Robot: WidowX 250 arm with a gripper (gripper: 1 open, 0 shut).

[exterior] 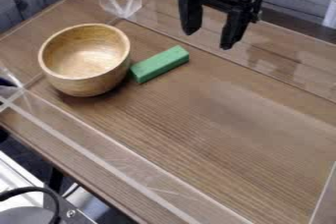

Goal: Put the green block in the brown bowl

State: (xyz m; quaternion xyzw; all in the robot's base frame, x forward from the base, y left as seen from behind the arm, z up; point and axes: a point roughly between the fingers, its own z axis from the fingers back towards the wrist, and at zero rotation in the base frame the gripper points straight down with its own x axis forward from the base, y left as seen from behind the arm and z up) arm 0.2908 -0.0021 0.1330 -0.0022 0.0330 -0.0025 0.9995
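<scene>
A small bright green block (159,64) lies flat on the wooden table, just right of the brown bowl (84,59), nearly touching its rim. The light-brown wooden bowl stands upright at the left and holds nothing. My gripper (211,31) hangs over the table at the upper right of the block, pointing down, well above the tabletop. Its two dark fingers (192,17) stand apart with nothing between them. It touches neither the block nor the bowl.
The wooden table (223,120) is ringed by low clear plastic walls (125,2). A black round object (33,208) sits off the table at the bottom left corner.
</scene>
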